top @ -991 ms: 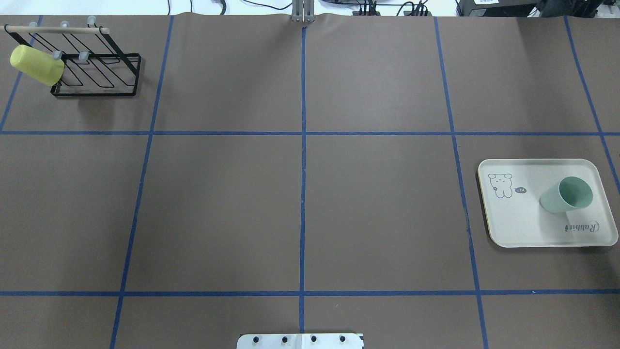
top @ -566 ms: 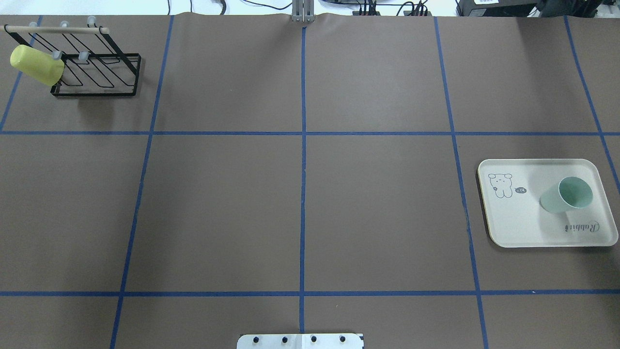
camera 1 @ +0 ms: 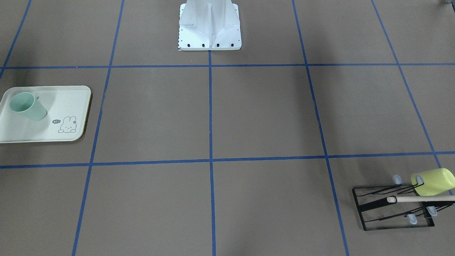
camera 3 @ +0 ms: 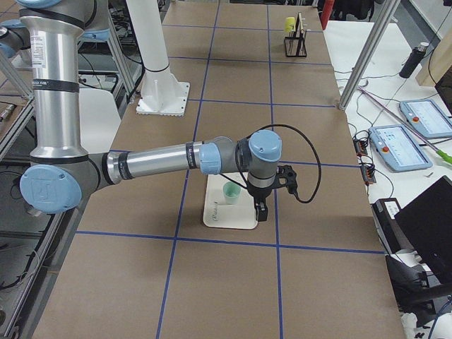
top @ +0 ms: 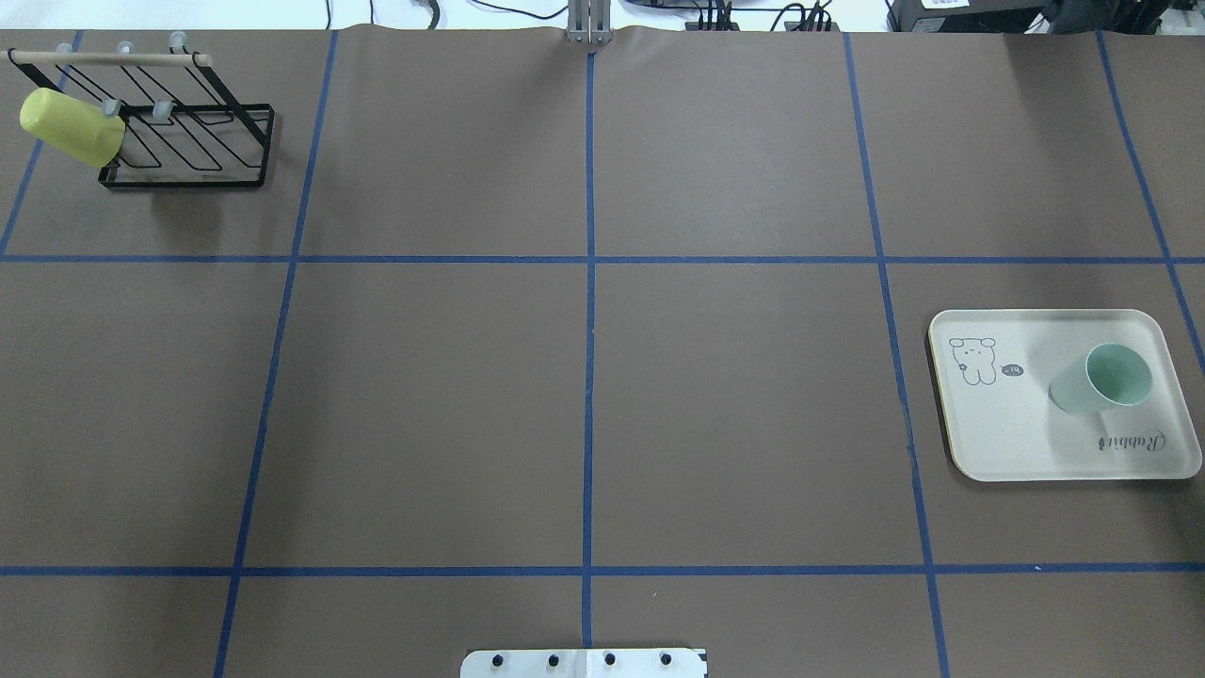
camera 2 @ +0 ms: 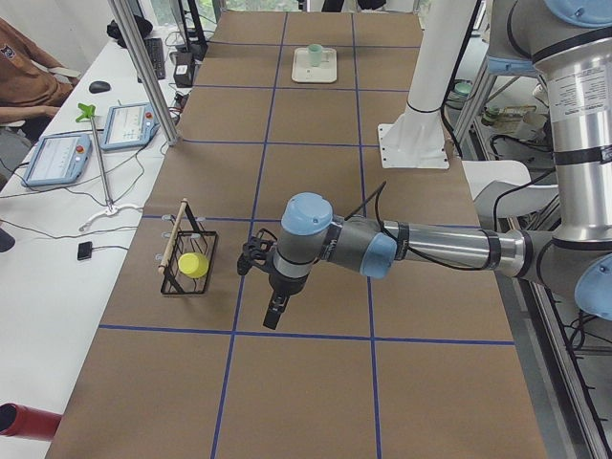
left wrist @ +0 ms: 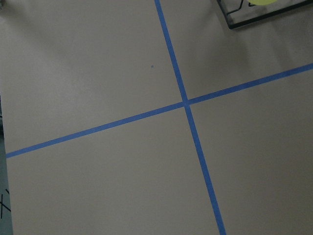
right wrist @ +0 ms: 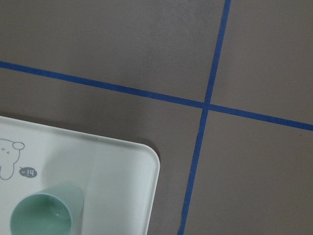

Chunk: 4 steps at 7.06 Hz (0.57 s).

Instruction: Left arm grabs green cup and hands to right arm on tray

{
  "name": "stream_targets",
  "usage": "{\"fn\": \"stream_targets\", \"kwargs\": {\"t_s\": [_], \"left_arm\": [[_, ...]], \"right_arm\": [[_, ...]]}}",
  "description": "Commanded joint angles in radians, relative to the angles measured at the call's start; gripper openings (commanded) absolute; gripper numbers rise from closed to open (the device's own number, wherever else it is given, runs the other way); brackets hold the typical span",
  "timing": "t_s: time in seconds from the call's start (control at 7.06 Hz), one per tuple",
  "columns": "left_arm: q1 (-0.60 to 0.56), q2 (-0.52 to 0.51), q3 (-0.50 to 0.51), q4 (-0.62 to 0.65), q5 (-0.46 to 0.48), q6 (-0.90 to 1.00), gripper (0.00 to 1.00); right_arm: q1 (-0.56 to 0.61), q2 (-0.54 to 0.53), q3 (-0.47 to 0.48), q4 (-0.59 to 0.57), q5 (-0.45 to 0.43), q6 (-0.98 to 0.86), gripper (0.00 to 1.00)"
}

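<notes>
Nothing shifts over the last second: the green cup (top: 1100, 379) stands upright on the tray (top: 998, 433), free of the left pincer (camera 2: 273, 318) and right pincer (camera 3: 260, 214), whose opening I cannot tell, so the hand-over looks complete.

the green cup (top: 1100, 379) and cream tray (top: 1005, 435) look smooth matt plastic, the rack (top: 179, 141) black wire with a wooden bar (top: 113, 58)

Seen only from the side views, the left gripper (camera 2: 273, 317) and the right gripper (camera 3: 261, 212) are too small to read as parted or closed. Below the right gripper, the green cup (right wrist: 44, 215) and tray (right wrist: 122, 176) run off its camera's bottom edge. Ahead of the left gripper, the wire rack (left wrist: 259, 19) and yellow-green cup (left wrist: 266, 2) are clipped at the top.
</notes>
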<state>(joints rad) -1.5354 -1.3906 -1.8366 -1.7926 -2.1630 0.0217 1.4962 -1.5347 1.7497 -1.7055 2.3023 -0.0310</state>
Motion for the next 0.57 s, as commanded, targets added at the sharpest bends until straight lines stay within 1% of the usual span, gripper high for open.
{"fn": "stream_targets", "kwargs": {"t_s": [0.0, 0.14, 0.28, 0.42], "left_arm": [[0.003, -0.114, 0.065, 0.124, -0.003, 0.0, 1.0], [0.005, -0.135, 0.057, 0.204, -0.064, -0.002, 1.0], [0.005, -0.134, 0.053, 0.214, -0.139, -0.041, 1.0], [0.006, -0.12, 0.057, 0.199, -0.149, -0.121, 1.0]], "right_arm": [[0.004, 0.171, -0.114, -0.166, 0.006, 0.005, 1.0], [0.004, 0.171, -0.13, -0.163, 0.028, 0.005, 1.0], [0.006, 0.16, -0.142, -0.161, 0.096, 0.005, 1.0], [0.009, 0.131, -0.139, -0.16, 0.142, 0.005, 1.0]]}}
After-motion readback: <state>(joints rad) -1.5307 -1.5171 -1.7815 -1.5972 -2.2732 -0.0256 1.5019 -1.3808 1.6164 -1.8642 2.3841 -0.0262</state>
